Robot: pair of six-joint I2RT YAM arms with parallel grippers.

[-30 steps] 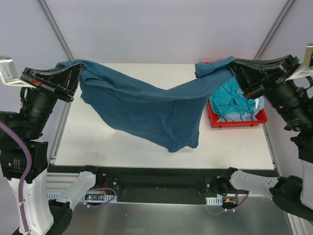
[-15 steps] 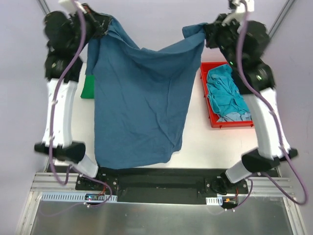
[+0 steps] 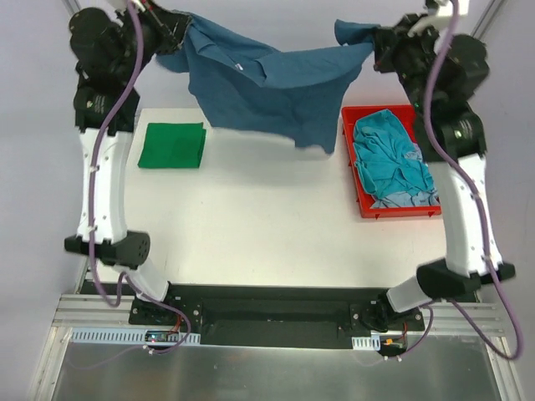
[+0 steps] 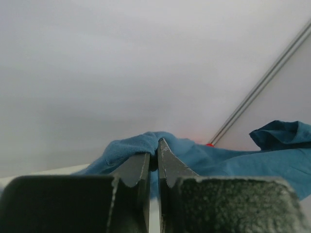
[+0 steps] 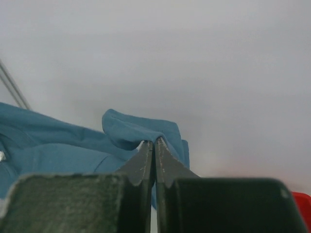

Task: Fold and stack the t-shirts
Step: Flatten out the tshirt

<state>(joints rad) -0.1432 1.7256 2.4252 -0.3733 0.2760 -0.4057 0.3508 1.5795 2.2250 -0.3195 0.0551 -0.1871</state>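
A dark blue t-shirt (image 3: 276, 88) hangs stretched in the air above the far edge of the table. My left gripper (image 3: 177, 32) is shut on its left corner, and my right gripper (image 3: 376, 42) is shut on its right corner. In the left wrist view the gripper (image 4: 156, 145) pinches a fold of the blue cloth (image 4: 131, 148). The right wrist view shows that gripper (image 5: 154, 143) pinching another fold (image 5: 131, 130). A folded green t-shirt (image 3: 172, 144) lies on the table's far left. Teal and pale blue t-shirts (image 3: 389, 163) are crumpled in a red bin (image 3: 358, 200).
The red bin stands at the right side of the white table (image 3: 251, 217). Both arms reach high, their white links rising from the bases at the near edge. Metal frame posts (image 3: 487, 18) run up at the back corners.
Both arms swung the blue t-shirt up and toward the far edge. It hung down over the table's middle before; now it is spread high at the back, uncovering the green t-shirt.
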